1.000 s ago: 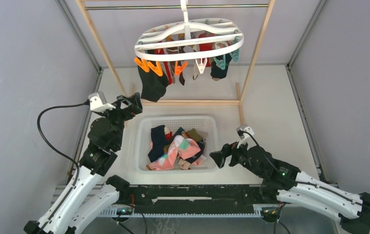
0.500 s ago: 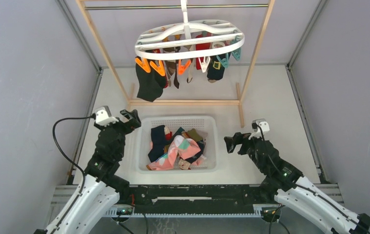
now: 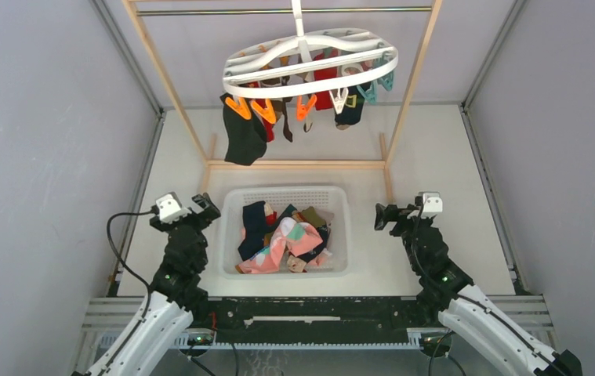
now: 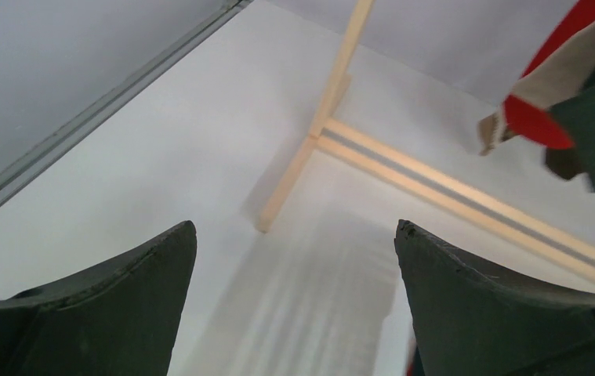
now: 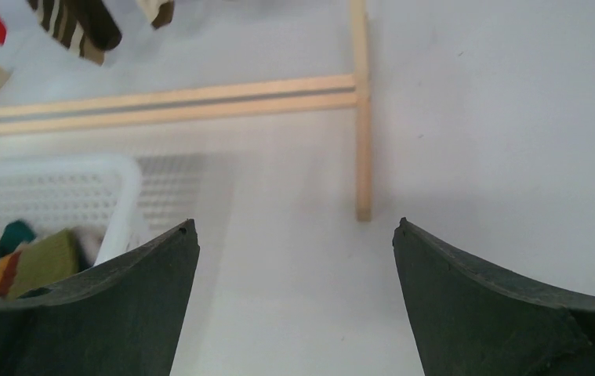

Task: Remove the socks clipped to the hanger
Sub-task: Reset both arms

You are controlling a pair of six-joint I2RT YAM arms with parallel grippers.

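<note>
White tabletop (image 3: 451, 157), grey walls (image 3: 43, 117). At top centre the hanger (image 3: 310, 66) with clipped socks (image 3: 243, 137) hangs well apart from left end effector (image 3: 204, 208) and right end effector (image 3: 385, 216), both released.

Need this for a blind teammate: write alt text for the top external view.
A white oval hanger on a wooden rack has several socks clipped to it, a black sock at its left. Below, a white basket of loose socks sits between the open, empty left gripper and right gripper.

The left arm (image 3: 176, 258) and right arm (image 3: 432, 255) match — white shells low, black links above; white wrist cameras (image 3: 169, 207), a looping black cable (image 3: 110, 235), dark curved fingers (image 4: 114, 305).
</note>
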